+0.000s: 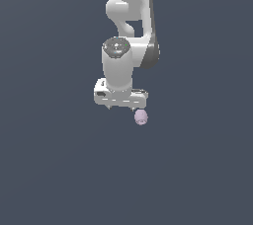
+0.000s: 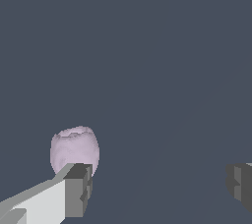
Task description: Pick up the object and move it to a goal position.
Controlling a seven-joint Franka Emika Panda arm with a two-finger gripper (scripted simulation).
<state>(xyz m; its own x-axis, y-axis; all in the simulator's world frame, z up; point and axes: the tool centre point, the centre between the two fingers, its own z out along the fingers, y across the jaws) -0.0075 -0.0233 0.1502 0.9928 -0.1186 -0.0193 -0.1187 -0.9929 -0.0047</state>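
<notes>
Alignment mattered most here, judging by the frames: needed a sideways shift so the lump sat midway between the fingers before dropping lower and squeezing. Closing as things stood would probably have clipped it or shoved it away.

Hand [image 2: 160,183] was spread wide, gripping nothing, way more gap than that narrow lump needed. Object [image 2: 75,150], a pale lilac-pink ridged blob, showed in the lower left of the wrist view, poking out just behind one grey fingertip [image 2: 78,188] rather than in the open space between. Couldn't tell if touching. Exterior view: object [image 1: 141,116] sat just below centre of frame, right under the white hand [image 1: 121,104], off toward its right end.
</notes>
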